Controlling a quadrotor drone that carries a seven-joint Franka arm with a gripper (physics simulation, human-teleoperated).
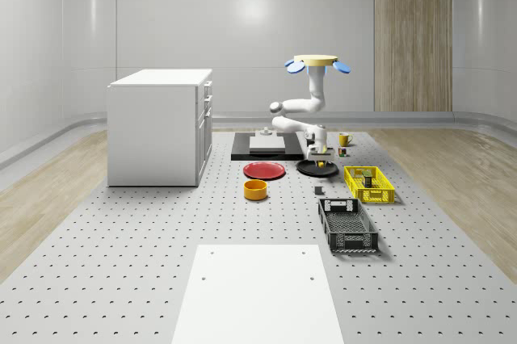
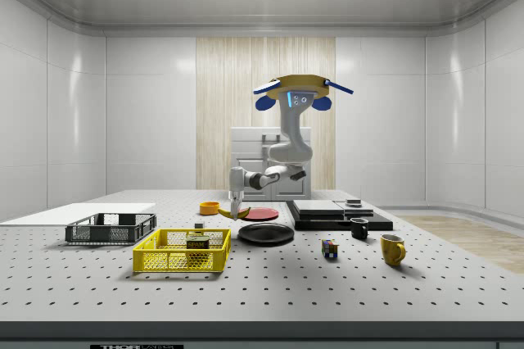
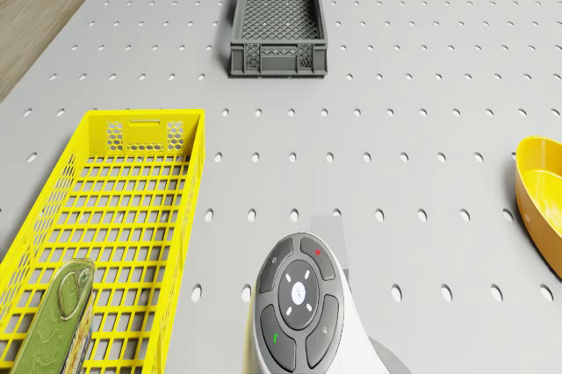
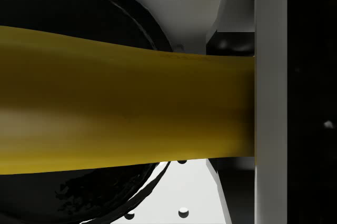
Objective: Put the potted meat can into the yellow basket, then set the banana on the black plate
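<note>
**Task items: can, basket, banana, plate**

Potted meat can (image 2: 196, 243): small tin with a dark label, inside the yellow basket (image 2: 182, 251), near the middle of it.

Yellow basket: oblong open mesh crate, upright on the worktop, just beside the black plate (image 2: 266, 233).

Banana (image 2: 233, 213): yellow, lying level, held off the worktop by the end effector (image 2: 237, 216) just above the plate's rim; whether it touches the plate cannot be told.

Black plate: round, glossy, flat on the worktop.
</note>
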